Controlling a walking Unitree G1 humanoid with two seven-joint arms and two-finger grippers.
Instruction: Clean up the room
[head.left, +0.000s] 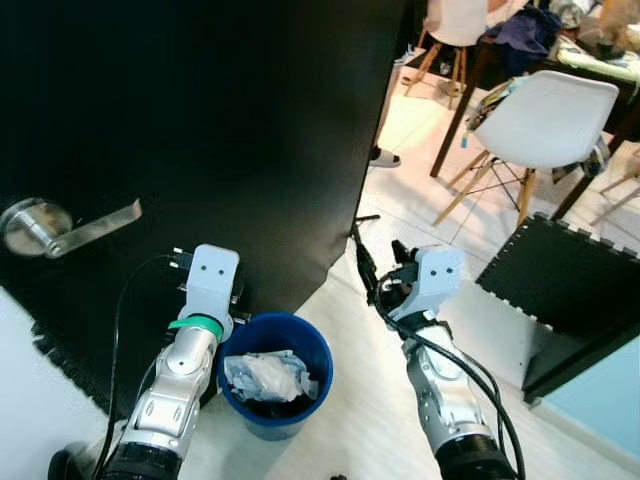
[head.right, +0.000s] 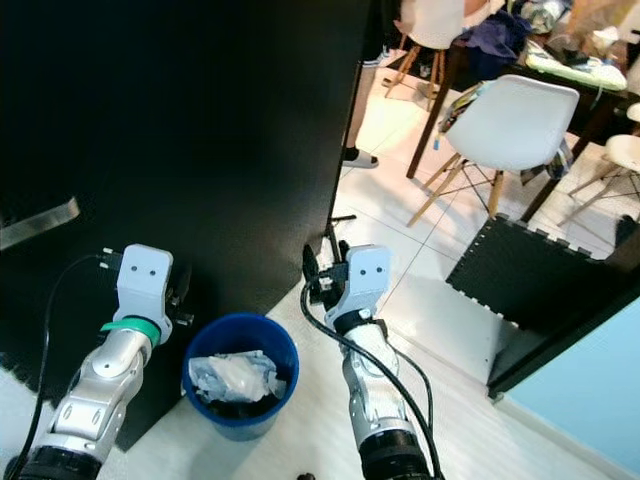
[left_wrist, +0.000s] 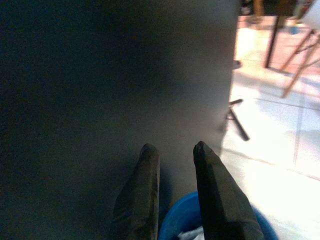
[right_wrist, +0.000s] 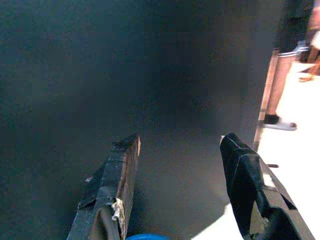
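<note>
Blue and round, the plastic waste bin (head.left: 275, 385) sits on the pale floor (head.left: 350, 410) right at the foot of the big black door (head.left: 200, 130), stuffed with crumpled whitish paper and wrapping (head.left: 268, 375). Left gripper (left_wrist: 172, 150) hangs just above the bin's near-left rim, pointing at the door, its two black fingers (left_wrist: 142, 190) parted by a narrow gap, nothing between them. Right gripper (right_wrist: 180, 145) hovers to the bin's right by the door's edge, fingers (right_wrist: 112, 185) spread wide and empty. Up on the door, a silver lever handle (head.left: 70, 228) catches the light. Beyond the door edge: a white moulded chair on wooden legs (head.left: 540, 125), a dark table (head.left: 520, 50) piled with clutter, and a black foam mat (head.left: 565, 275) on the tiles. A person's leg and shoe (right_wrist: 280, 100) stand past the door.
</note>
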